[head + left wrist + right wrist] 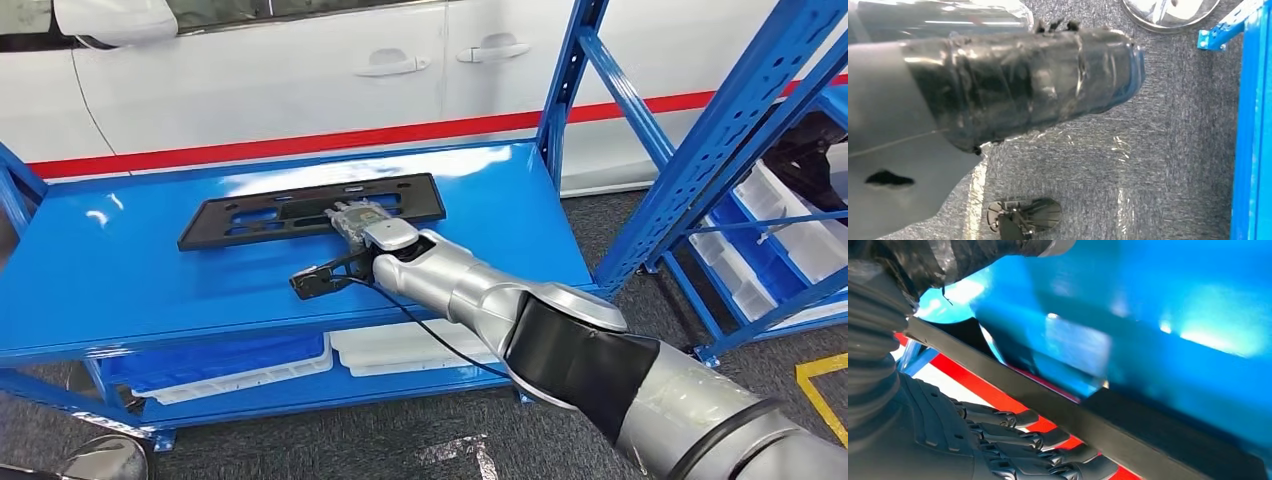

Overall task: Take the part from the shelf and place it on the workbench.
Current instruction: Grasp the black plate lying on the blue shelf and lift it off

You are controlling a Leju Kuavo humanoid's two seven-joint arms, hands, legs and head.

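Observation:
A flat black rectangular part (255, 217) with cut-outs lies across the top of the blue shelf (120, 290). My right hand (362, 222) reaches in from the lower right and sits at the middle of the part's near edge. In the right wrist view the part's dark edge (1073, 412) runs between the taped thumb (933, 262) on the shelf side and the stretched dark fingers (1023, 437) on the other side, so the hand grips that edge. My left hand (1023, 85) hangs over the grey floor; its fingers are hidden.
A white car with a red stripe (300, 80) stands right behind the shelf. White and blue bins (300, 360) fill the lower shelf. A second blue rack (740, 200) with white bins (800, 240) stands at the right, with grey carpet between.

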